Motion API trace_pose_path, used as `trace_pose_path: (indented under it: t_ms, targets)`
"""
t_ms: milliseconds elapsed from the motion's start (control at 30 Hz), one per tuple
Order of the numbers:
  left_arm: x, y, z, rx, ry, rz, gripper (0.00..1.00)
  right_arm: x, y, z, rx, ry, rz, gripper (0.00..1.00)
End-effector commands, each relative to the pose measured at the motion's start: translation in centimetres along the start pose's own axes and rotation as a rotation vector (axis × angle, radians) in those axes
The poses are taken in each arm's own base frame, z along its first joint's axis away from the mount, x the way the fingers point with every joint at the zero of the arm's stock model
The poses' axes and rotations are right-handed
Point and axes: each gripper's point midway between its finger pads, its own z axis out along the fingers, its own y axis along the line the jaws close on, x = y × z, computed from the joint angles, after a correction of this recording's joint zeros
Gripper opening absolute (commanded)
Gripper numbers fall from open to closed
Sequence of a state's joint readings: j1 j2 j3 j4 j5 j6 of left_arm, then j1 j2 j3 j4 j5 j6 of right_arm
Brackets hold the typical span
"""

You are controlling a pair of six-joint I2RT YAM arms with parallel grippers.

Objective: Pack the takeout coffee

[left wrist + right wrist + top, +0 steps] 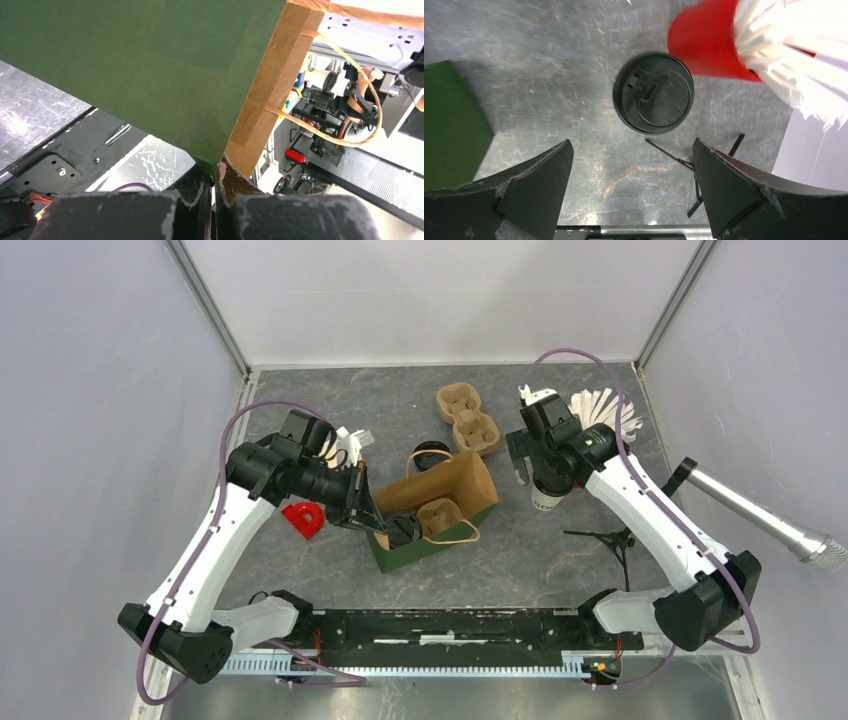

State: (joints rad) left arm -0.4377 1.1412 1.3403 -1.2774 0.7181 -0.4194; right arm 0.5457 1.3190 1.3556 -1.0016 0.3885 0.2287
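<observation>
The paper bag (450, 485) lies in the middle of the table (330, 580), and one cup carrier (440, 515) sits inside it. The left gripper (362, 508) pinches the bag's edge at 9 o'clock. A second cup carrier (467, 418) lies at 12 o'clock from the bag, near but apart. The takeout coffee (547, 497) stands at 3 o'clock from the bag. The cup of straws (600, 408) is near the coffee, at its 1 o'clock. A small tripod (605, 538) lies at 5 o'clock from the coffee.
</observation>
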Motion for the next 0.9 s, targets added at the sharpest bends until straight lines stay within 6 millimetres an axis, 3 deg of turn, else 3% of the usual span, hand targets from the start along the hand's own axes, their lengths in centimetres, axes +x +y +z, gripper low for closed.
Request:
trace_pose_path:
  t_ms: [0,267,867]
  targets:
    - [1.3,-0.9,-0.3,0.09,0.034,0.077,0.07,0.7,-1.4,1.0,0.013,0.007,0.084,0.97]
    - [1.0,-1.4,-0.1,0.125,0.038,0.097,0.07,2.3,-2.6,4.4,0.016,0.045,0.134,0.98]
    - [0.2,-0.6,1.2,0.11,0.053,0.132,0.08,3.4,-3.4,8.0,0.006,0.068,0.14,0.96]
